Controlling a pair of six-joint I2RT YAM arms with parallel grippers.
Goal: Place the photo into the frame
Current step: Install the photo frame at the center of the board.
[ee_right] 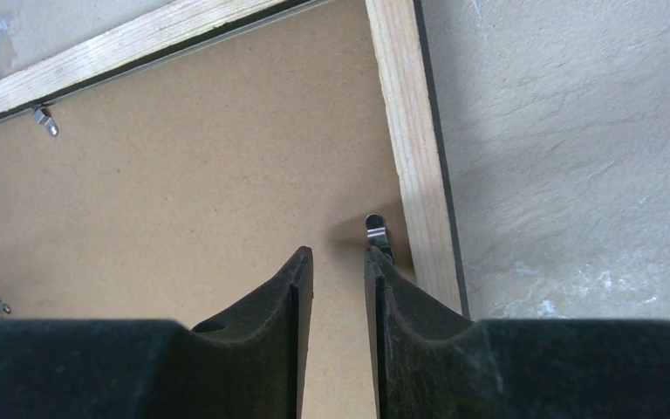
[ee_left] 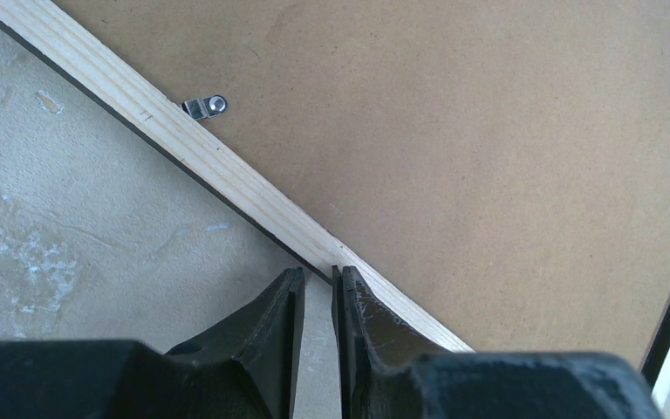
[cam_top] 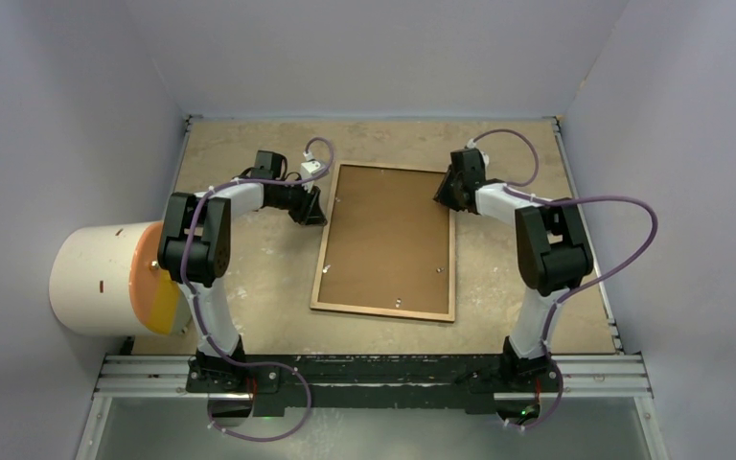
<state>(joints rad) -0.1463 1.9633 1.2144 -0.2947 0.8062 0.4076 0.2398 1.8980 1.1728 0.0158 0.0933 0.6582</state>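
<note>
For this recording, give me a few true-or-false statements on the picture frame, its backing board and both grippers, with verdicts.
1. The thin-railed rectangular picture frame lies with its light wood back facing up. True.
2. The plain brown backing board sits inside the frame. True.
3. The right gripper is clamped on a wooden rail. False: its jaws stand apart with nothing between them, over the backing board beside a small metal clip.
4. The left gripper is wide open. False: it is only slightly open, with its tips at a rail of the frame.
5. A glossy print lies on the table beside the frame. False: no print shows in any view.
</note>
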